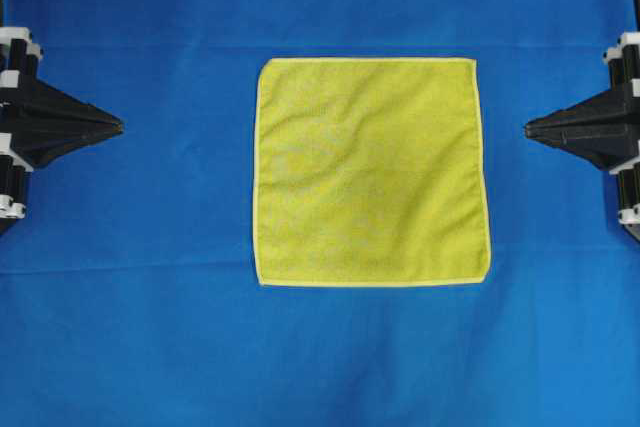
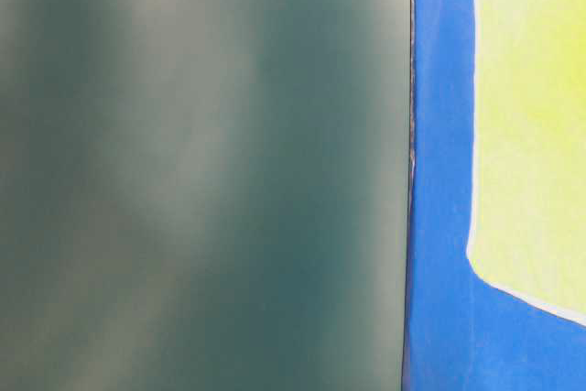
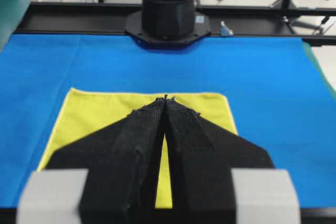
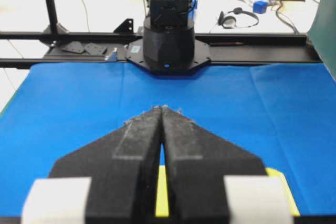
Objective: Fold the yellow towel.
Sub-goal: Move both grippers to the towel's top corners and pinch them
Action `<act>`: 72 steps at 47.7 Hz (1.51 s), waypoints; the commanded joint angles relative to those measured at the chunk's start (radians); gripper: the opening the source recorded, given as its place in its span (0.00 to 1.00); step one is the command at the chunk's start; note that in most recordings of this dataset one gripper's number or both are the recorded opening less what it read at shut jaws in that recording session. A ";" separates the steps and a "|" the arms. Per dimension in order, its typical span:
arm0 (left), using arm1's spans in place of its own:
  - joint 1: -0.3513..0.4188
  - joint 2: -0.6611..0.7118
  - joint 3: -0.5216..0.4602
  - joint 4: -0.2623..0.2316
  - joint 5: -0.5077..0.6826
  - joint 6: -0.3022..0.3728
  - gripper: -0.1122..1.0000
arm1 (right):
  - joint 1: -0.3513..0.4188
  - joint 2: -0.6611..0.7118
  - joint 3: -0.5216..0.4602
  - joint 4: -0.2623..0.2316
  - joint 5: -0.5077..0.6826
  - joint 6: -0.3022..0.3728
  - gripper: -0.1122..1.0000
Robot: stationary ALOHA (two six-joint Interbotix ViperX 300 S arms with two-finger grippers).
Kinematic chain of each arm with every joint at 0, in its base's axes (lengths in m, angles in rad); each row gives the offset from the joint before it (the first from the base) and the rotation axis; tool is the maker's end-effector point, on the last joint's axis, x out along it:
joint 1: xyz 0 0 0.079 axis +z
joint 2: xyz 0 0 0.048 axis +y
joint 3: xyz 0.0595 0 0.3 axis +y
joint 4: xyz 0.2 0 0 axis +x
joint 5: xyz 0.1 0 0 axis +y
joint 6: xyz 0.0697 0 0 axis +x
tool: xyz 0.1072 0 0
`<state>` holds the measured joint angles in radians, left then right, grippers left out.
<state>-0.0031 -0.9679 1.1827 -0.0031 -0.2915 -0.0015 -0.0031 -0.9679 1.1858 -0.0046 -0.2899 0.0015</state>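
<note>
Square bright-yellow fuzzy microfibre towel (image 1: 372,171) is laid flat, mid-table, on the large blue cloth (image 1: 150,247); paler hem and rounded corners noted. Wide blue margin is left on all four sides. Left black gripper (image 1: 120,126) and right black gripper (image 1: 527,128) are parked at opp. edges, both well apart from towel, tips pointed inward. Both claws are pinched closed, nothing held.

Table-level view: mostly blocked by a blurred grey-green panel (image 2: 201,171); only a towel corner is seen. Wrist views: fingers' rough foam-like pads (image 3: 147,129) shown touching at tips, plus opp. arm's black round base (image 4: 168,45).
</note>
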 commanded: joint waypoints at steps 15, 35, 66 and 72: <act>0.149 0.212 -0.097 -0.020 -0.011 0.009 0.10 | -0.216 0.020 -0.086 0.006 0.256 0.009 0.10; 0.327 0.611 -0.255 -0.020 0.015 0.012 0.57 | -0.523 0.282 -0.083 0.000 0.307 0.002 0.18; 0.434 1.132 -0.423 -0.018 -0.080 0.026 0.87 | -0.584 0.864 -0.192 -0.043 0.206 -0.009 0.63; 0.434 1.170 -0.440 -0.020 -0.080 0.026 0.87 | -0.586 0.910 -0.198 -0.043 0.193 -0.009 0.63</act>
<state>0.4280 0.2056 0.7655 -0.0215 -0.3620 0.0245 -0.5860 -0.0660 1.0048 -0.0445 -0.0828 -0.0077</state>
